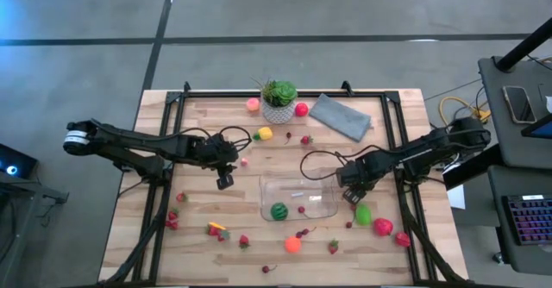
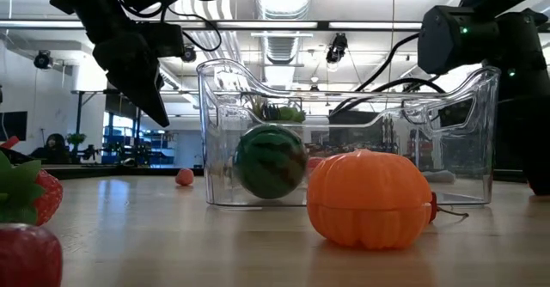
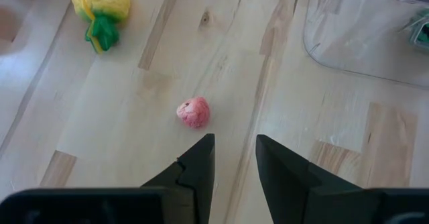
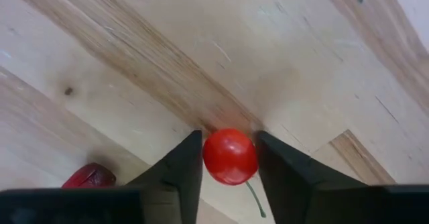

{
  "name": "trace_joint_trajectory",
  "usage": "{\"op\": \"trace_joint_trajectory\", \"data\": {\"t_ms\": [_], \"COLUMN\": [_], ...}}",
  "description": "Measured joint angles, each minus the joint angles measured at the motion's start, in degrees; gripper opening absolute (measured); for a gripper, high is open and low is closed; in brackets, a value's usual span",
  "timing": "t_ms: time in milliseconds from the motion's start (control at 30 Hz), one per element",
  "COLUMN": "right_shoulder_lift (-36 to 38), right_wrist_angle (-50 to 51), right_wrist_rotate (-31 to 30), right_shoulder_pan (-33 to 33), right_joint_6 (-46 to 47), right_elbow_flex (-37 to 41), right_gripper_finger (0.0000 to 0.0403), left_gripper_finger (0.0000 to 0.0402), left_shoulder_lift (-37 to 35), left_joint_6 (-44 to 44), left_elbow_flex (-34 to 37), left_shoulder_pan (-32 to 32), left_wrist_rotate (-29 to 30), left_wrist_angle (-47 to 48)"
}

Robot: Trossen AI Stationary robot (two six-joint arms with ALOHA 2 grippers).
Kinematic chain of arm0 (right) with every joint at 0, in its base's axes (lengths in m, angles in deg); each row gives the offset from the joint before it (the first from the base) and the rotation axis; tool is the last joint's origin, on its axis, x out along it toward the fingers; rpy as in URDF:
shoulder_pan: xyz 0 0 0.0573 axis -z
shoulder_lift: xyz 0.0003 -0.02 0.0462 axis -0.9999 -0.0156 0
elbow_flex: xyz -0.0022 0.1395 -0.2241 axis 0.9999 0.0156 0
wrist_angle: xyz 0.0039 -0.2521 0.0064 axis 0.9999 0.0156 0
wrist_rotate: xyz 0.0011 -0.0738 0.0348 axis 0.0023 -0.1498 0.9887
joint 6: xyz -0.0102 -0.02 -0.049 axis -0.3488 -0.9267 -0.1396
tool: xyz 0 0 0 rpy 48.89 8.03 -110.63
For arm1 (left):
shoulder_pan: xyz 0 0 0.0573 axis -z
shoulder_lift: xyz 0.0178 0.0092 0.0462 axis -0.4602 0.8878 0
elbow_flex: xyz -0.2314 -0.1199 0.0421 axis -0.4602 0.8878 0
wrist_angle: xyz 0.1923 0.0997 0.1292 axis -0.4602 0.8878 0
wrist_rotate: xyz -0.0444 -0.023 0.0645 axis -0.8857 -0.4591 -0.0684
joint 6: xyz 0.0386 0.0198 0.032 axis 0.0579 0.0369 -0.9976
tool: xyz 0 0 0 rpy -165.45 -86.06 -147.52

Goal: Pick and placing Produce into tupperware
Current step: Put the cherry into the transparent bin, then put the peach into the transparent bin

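The clear tupperware (image 1: 297, 197) stands mid-table with a striped green melon (image 1: 279, 210) inside. Produce lies scattered around it on the wood. My right gripper (image 4: 230, 140) is just off the tupperware's right end (image 1: 352, 195), pointing down, closing on a red cherry (image 4: 230, 157). My left gripper (image 1: 224, 182) hangs above the table left of the tupperware, tilted down. Its fingers (image 3: 234, 143) are nearly together with nothing between them. A small pink fruit (image 3: 194, 112) lies on the wood just ahead of them. My right gripper has the cherry's round body (image 4: 209, 155) between its two fingers, one on each opposite side. The fingers come from above, pointing down. The cherry's thin stem (image 4: 255, 200) trails out behind it. The cherry rests on the wood.
A dark red piece (image 4: 87, 177) lies beside my right gripper, with a green fruit (image 1: 363, 213) and a red one (image 1: 383, 228) toward the near right. An orange pumpkin (image 1: 293, 244) sits before the tupperware. A yellow pineapple (image 3: 100, 3), potted plant (image 1: 279, 98) and grey cloth (image 1: 341, 115) lie farther back.
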Motion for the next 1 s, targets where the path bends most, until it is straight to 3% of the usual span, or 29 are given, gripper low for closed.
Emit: {"op": "trace_joint_trajectory", "data": {"t_ms": [167, 400, 567, 667, 733, 900, 1000], "right_shoulder_lift": [0.7, 7.8, 15.1, 17.0, 16.4, 10.1, 5.2], "right_wrist_angle": [-0.2, 0.0, -0.1, -5.1, -9.5, -8.7, -8.8], "right_wrist_rotate": [2.3, 5.7, 2.9, 2.1, 2.0, 2.1, 6.0], "right_shoulder_pan": [0.1, 0.0, 0.0, 0.0, 0.1, 2.4, 3.0], "right_joint_6": [0.5, 5.1, 7.7, 2.5, -1.2, -3.0, -3.0], "right_elbow_flex": [-0.1, -3.8, -10.5, -14.4, -16.8, -21.4, -24.9], "right_gripper_finger": [0.0100, 0.0119, 0.0113, 0.0115, 0.0124, 0.0166, 0.0205], "left_gripper_finger": [0.0093, 0.0093, 0.0093, 0.0093, 0.0093, 0.0093, 0.0093], "left_shoulder_lift": [0.0, 0.0, 0.0, 0.0, 0.0, 0.0, 0.0], "left_joint_6": [0.0, 0.0, 0.0, 0.0, 0.0, 1.0, 3.0], "left_elbow_flex": [0.0, 0.0, -0.1, -0.1, -0.1, -0.1, -0.1], "left_shoulder_pan": [0.0, 0.0, 0.0, 0.0, 0.0, 0.0, 0.0], "left_wrist_rotate": [0.0, 0.0, 0.0, 0.0, 0.0, 0.0, 0.0], "left_wrist_angle": [0.0, 0.0, 0.0, 0.0, 0.0, 0.0, 0.0]}}
